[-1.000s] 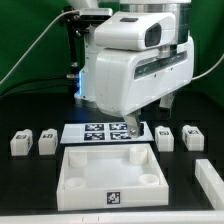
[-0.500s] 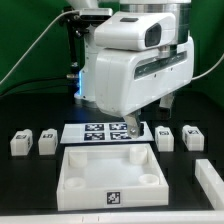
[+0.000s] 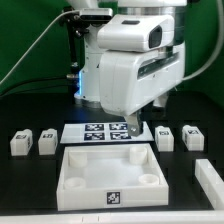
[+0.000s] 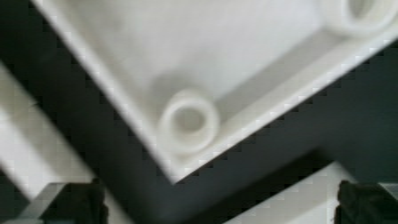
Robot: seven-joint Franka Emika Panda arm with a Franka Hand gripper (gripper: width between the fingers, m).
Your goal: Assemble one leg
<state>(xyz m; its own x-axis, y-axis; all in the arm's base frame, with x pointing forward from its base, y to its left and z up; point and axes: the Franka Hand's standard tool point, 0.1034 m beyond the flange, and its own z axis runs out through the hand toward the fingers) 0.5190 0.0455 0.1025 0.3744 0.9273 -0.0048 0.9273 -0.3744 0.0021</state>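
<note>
Count of parts, exterior view
Four legs [image 3: 20, 143] [image 3: 46, 142] [image 3: 165, 138] [image 3: 192, 137], one large white tray [image 3: 80, 197], one marker board [image 3: 72, 132], and one white piece [image 3: 210, 178] cut off by the frame edge.

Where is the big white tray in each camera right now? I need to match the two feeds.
Exterior view: the tray lies low and centre, just in front of the marker board.
Wrist view: one corner of the tray fills most of the picture.
Shared landmark: a round corner socket shows in both views; which corner the wrist camera sees, I cannot tell.
</note>
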